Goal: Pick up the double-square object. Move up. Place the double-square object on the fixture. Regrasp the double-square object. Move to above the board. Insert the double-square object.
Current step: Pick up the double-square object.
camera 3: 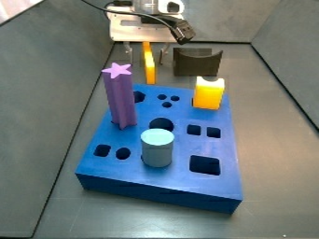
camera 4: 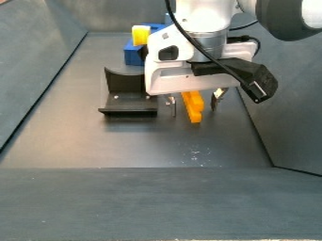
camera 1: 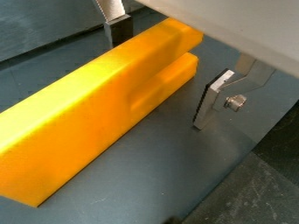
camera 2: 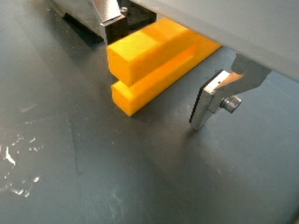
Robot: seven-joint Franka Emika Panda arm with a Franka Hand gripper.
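Between the end effector (camera 2: pixel 158 61) fingers, double-square object (camera 2: pixel 155 63), lying flat

This was a robotics lab test cell, not a home or shop. A dark grey walled enclosure (camera 4: pixel 51 94) closed in a bare floor on which only rig pieces stood. The gripper (camera 4: pixel 191 94) of a white arm hung low over that floor, the double-square object (camera 4: pixel 194 105) between its fingers. Beside it stood the fixture (camera 4: pixel 126 94), and beyond it the board (camera 3: pixel 137 173) with its shaped holes, a purple star post (camera 3: pixel 121 93) and a grey cylinder (camera 3: pixel 156 147).
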